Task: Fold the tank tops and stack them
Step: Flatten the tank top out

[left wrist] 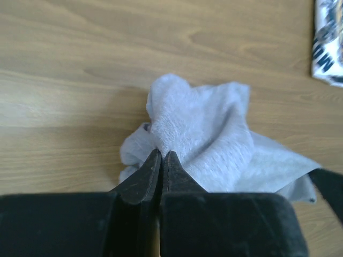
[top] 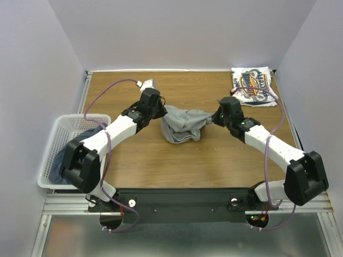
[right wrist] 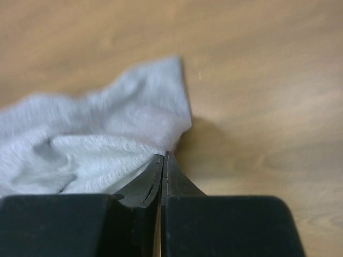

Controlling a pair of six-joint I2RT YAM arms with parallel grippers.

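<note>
plain light grey cloth tank top (top: 182, 126) bunched mid wooden counter (top: 214, 160) | L gripper (left wrist: 162, 156) fingers pinched shut on its L edge | R gripper (right wrist: 163, 158) fingers clamped on R edge | long axis L–R betw. arms, both equally near; next prob. pull apart to spread

Bare worktop (top: 214, 166) lies free along the near strip between the two arm bases, and across the far left part behind the left arm (top: 115, 128). The crumpled grey tank top (top: 182, 126) fills the centre, pinched at its left end by the left tool (top: 162, 111) and at its right end by the right tool (top: 214, 119). The left arm and the right arm (top: 268, 144) therefore slant inward and bar the middle from either side. The white printed tank top (top: 253, 84) takes the far right corner. The white lattice basket (top: 51, 143), holding the dark blue tank top (top: 56, 160), blocks the left edge. Walls (top: 171, 32) close three sides.
</note>
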